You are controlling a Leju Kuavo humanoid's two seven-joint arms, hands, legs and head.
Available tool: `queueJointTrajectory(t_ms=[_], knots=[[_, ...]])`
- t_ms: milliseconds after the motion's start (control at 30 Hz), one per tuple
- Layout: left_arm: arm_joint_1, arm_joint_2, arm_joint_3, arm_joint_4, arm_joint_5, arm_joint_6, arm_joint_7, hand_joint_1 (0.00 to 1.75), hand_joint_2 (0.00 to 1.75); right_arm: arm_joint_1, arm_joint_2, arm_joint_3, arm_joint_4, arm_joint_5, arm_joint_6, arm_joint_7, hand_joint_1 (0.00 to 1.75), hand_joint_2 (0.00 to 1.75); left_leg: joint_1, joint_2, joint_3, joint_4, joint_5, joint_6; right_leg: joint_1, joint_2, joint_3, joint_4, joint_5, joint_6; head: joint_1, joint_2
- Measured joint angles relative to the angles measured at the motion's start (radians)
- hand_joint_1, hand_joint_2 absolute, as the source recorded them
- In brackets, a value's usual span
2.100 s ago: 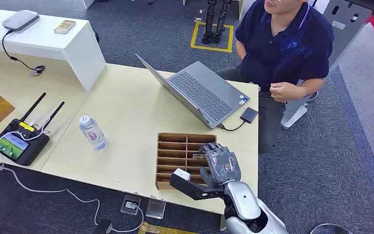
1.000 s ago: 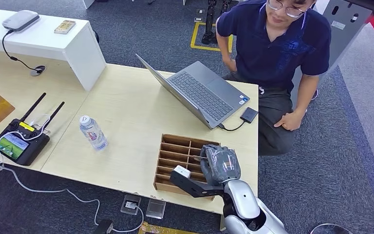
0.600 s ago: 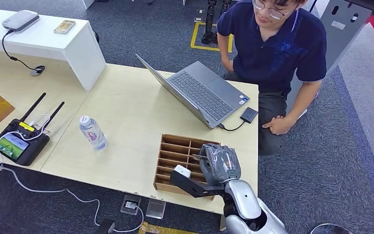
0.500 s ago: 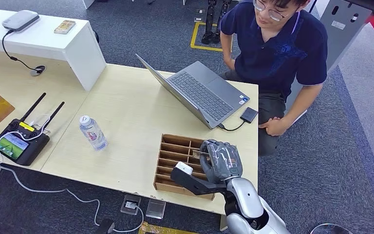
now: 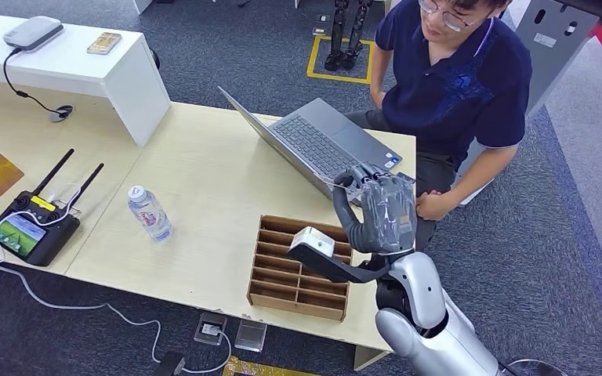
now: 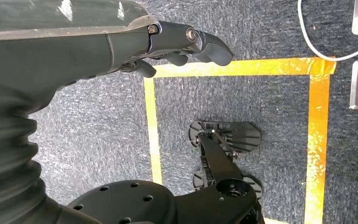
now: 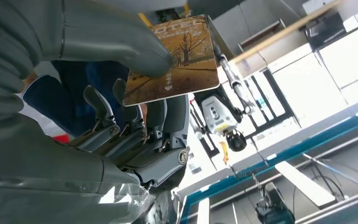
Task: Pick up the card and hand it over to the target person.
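- Head view: the right hand (image 5: 384, 211) is raised above the tabletop's (image 5: 204, 180) right edge, over the corner of the laptop (image 5: 321, 149), with the card (image 5: 343, 182) pinched at its fingertips.
- Right wrist view: the thumb (image 7: 121, 51) presses the card (image 7: 175, 63) against the fingers (image 7: 163, 116) behind it, so this hand is clamped on the card; the printed face, a brown tree scene, is turned toward the camera.
- The card is off the tabletop and out of the wooden rack (image 5: 298, 262), which sits near the front edge below the hand.
- The key relation: the person (image 5: 455, 86) sits just beyond the right edge, ahead and to the right of the card, and their hand (image 5: 437, 205) rests low beside the robot's fingers. I judge the handover needs only a short reach further right.
- The card's long axis seems to run roughly across the fingers, its free end sticking out past the thumb, which should leave the person an edge to take.
- The right arm is the near one. In the left wrist view the left hand (image 6: 98, 42) hangs over the carpet with fingers curled in, holding nothing.
- Hard to make out: from the head the card is a thin sliver, mostly hidden by the fingers. The print on it is too small to read.
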Motion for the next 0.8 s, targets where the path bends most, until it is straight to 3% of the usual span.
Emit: queueJointTrajectory(t_ms=[500,800], knots=[[-0.001,0.003,0.002,0.0,0.005,0.003,-0.007,0.0,1.75,-0.016,0.031,0.01,0.11,0.014,-0.038,-0.004,1.43,1.75,0.0,0.0,0.0,0.0,0.0,0.0,0.0,0.001,-0.001,0.0,0.0,0.0,0.0,0.0],[-0.002,0.002,-0.004,0.0,0.002,0.004,-0.014,0.0,1.75,-0.026,0.015,0.011,0.114,0.039,-0.029,0.025,1.43,1.75,0.0,-0.001,-0.001,0.001,0.0,0.0,0.0,-0.001,-0.001,0.001,-0.001,0.0,0.0,0.0]])
